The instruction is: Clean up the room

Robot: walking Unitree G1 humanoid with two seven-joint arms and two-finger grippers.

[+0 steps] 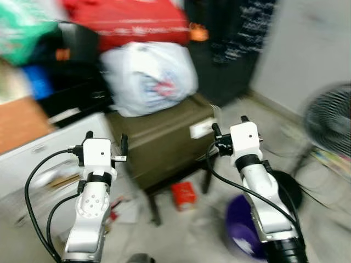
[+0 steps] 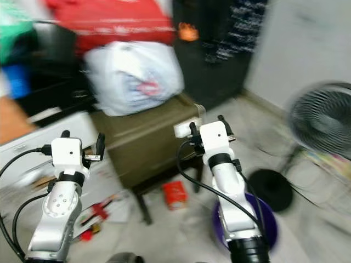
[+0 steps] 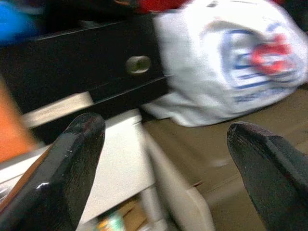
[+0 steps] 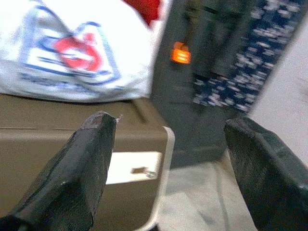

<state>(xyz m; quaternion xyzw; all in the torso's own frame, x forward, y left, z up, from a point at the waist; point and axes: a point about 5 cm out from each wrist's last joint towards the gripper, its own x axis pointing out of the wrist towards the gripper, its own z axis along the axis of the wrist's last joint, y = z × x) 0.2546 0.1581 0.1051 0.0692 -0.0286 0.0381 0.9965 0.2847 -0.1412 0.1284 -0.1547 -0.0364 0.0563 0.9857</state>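
At the far left of the blurred head views we note a white cabinet or drawer unit with an orange-brown surface behind it, and above those a green bundle and a blue item against black furniture with a round knob. Our left gripper is raised in front of the white unit, its 2 black fingers spread wide apart and grasping nothing. Litter lies on the pale floor beneath it: scraps of red and white paper, too smeared to identify.

Centre: a squat olive-brown box-like stool on dark legs, and resting on its top, a bulging white plastic bag with a red and blue print. A large red bag with white lettering sits above and behind that. Under the stool's front edge lies a small red packet.

Right of centre, our right gripper hovers just beside the stool's right corner, fingers likewise released and empty. A dark blue patterned cloth hangs on a dark cabinet bearing a small orange tag. Below the right arm sits a purple bowl-shaped tub. Far right: a black floor fan with a wire grille and its round black base, near the grey wall.
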